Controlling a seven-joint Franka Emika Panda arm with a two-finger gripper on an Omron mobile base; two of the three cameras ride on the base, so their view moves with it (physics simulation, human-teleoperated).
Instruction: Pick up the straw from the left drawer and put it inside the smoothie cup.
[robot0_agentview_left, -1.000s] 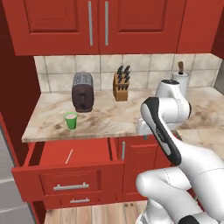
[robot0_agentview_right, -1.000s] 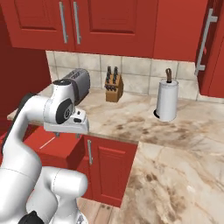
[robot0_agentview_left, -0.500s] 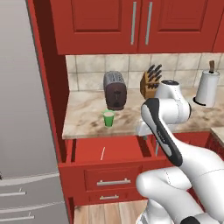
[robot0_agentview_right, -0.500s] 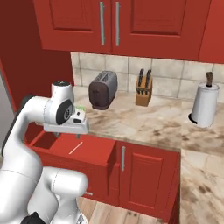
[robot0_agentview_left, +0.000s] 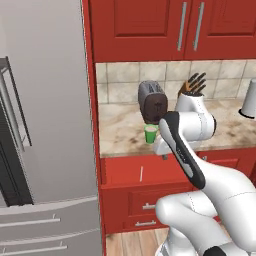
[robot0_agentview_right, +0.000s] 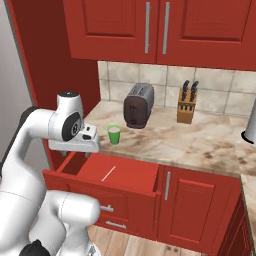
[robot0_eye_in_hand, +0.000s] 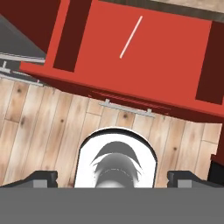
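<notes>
Marble counter (robot0_agentview_right: 200, 142) bears smoothie cup (robot0_agentview_right: 114, 134); straw (robot0_eye_in_hand: 131, 37) lies in left drawer (robot0_eye_in_hand: 175, 65).

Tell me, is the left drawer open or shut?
Open: the left drawer is pulled out, its flat red bottom exposed, with the straw lying inside.

Domestic kitchen: red cabinets (robot0_agentview_right: 155, 30), marble counter (robot0_agentview_right: 200, 142), tiled backsplash (robot0_agentview_right: 165, 82), toaster (robot0_agentview_right: 138, 105), knife block (robot0_agentview_right: 186, 106), refrigerator (robot0_agentview_left: 42, 125).

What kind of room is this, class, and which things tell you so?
A home kitchen, computer-rendered. A toaster and a knife block stand on the stone counter under red cupboards, and a tall grey fridge stands beside the open drawer.
</notes>
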